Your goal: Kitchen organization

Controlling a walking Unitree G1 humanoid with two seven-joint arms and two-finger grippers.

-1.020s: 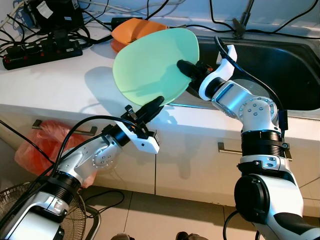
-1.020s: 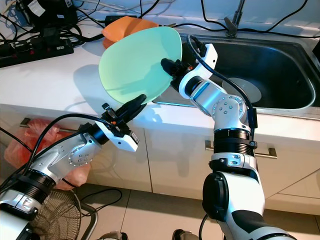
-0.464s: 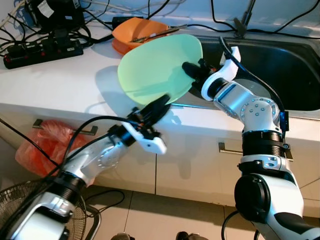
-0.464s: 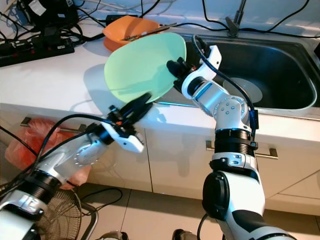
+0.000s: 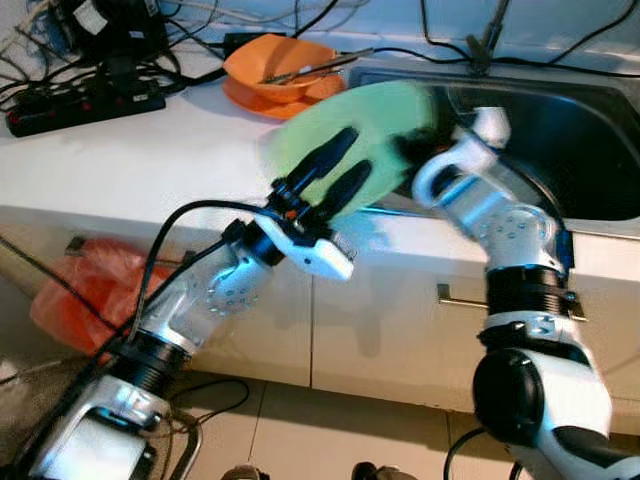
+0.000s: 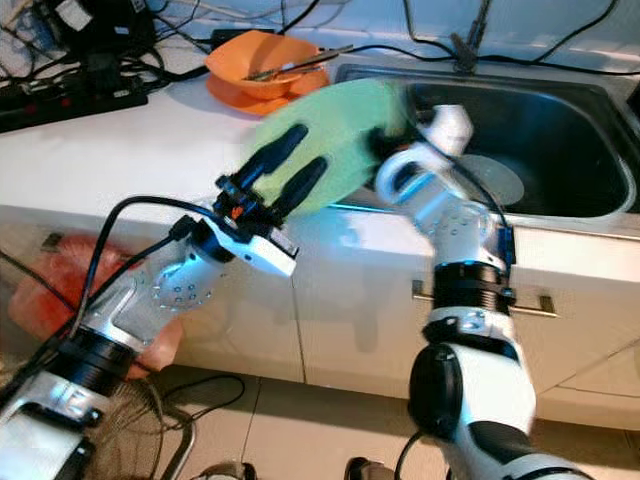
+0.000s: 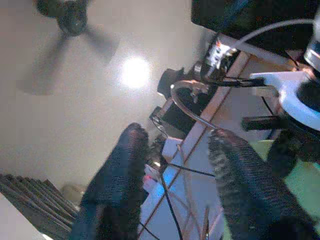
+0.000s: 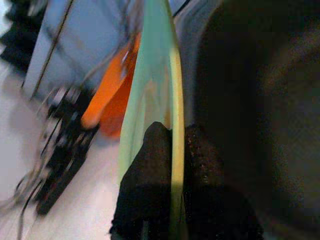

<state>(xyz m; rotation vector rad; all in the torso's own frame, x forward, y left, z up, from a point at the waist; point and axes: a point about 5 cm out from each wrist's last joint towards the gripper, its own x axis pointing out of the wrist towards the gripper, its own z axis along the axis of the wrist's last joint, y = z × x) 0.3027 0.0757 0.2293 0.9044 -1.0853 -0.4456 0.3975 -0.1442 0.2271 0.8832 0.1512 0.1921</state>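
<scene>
Raised since a second ago, the left gripper [image 5: 335,172] is now seen in front of the green plate [image 5: 385,120], where before it sat below the plate's lower edge; the plate itself has been carried toward the sink [image 5: 590,130] and shows blurred.

A white counter [image 5: 130,160] is spread across the scene, with the dark sink set into it on the robot's right. Cabinet fronts [image 5: 390,330] are seen below the counter's edge. An orange-red bag [image 5: 70,300] is seen low on the left.

The plate is held tilted over the counter's edge beside the sink. It is pinched at its rim by the right gripper [image 8: 172,150], one finger pressed on each face. The left gripper's fingers [image 7: 125,170] are spread apart, with nothing between them.

An orange bowl [image 5: 275,65] is set on the counter behind the plate. A black power strip [image 5: 85,105] with tangled cables is laid at the far left.
</scene>
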